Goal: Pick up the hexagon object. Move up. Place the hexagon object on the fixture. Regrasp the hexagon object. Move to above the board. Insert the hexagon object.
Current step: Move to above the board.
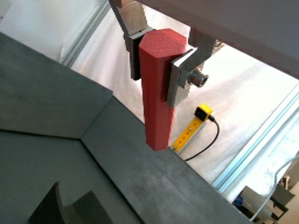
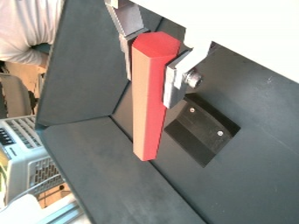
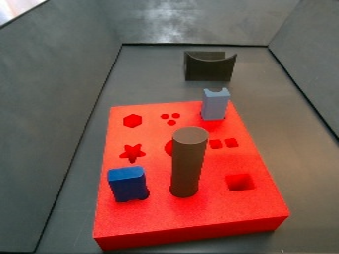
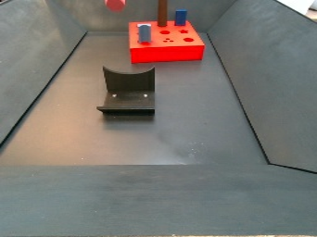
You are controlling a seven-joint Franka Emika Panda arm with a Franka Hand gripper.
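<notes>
A tall dark grey cylinder [image 3: 188,161] is seen standing upright in a side view. A dark blue block [image 3: 126,184] is set near it, and a light blue block [image 3: 215,103] farther back. A yellow tool with a black cable [image 1: 198,122] is shown in a wrist view.

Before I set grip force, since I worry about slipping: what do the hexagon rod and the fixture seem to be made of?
The hexagon object, held in the claw well above the floor, looks like matte red plastic: uniform colour, soft sheen, though painted wood is possible. The fixture on the floor looks like dark, matte metal or plastic; its look leaves that open.
</notes>
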